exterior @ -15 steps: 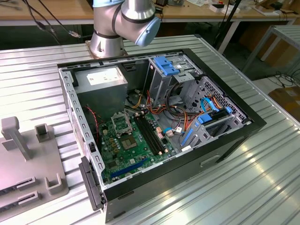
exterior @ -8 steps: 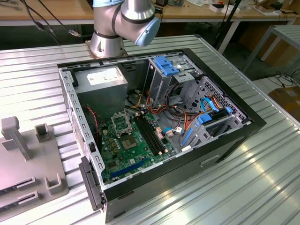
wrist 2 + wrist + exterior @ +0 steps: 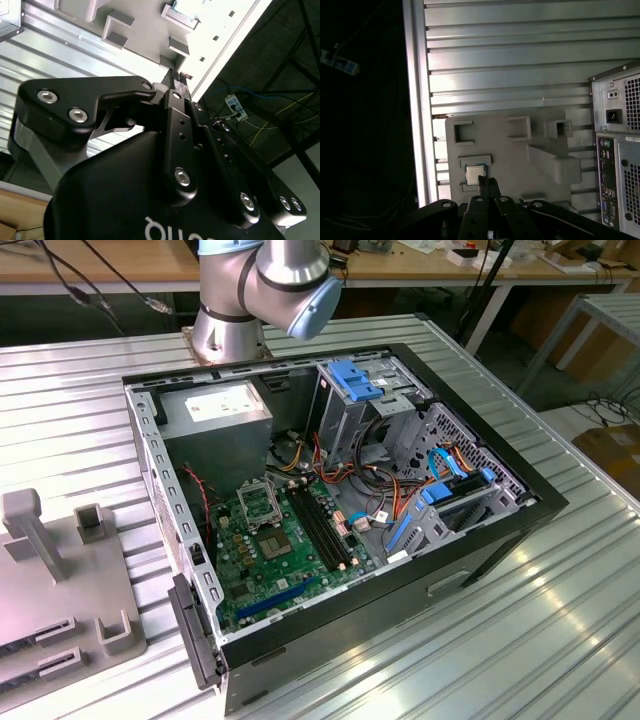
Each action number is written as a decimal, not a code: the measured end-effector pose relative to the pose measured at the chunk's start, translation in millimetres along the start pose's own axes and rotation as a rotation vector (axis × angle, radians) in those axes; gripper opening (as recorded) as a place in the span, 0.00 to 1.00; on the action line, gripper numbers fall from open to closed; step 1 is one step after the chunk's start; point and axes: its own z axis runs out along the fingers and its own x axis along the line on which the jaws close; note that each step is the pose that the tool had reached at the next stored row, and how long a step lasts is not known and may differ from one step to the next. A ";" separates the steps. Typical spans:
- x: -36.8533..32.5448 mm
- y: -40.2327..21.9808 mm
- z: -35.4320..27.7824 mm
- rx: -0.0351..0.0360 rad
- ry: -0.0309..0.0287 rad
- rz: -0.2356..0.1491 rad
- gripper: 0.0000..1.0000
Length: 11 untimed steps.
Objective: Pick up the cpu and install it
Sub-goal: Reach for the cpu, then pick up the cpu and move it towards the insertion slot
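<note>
One gripper (image 3: 487,180), fingers closed on nothing, hung over the grey tray (image 3: 520,160), the cpu (image 3: 474,175) just beside its tips.

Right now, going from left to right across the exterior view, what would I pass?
Grey fixture tray → perforated metal wall of the open computer case → green circuit board → blue drive brackets.

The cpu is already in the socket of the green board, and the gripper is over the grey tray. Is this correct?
No. In the first wrist view the cpu lies in a recess of the grey tray, not in the socket. The gripper is indeed over that tray, near the cpu.
</note>
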 end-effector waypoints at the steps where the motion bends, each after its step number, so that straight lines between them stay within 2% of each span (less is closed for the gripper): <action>1: 1.8 -0.1 0.1 0.0000 0.0001 0.000 0.11; 11: 3.8 -0.3 0.1 0.0000 0.0000 0.000 0.11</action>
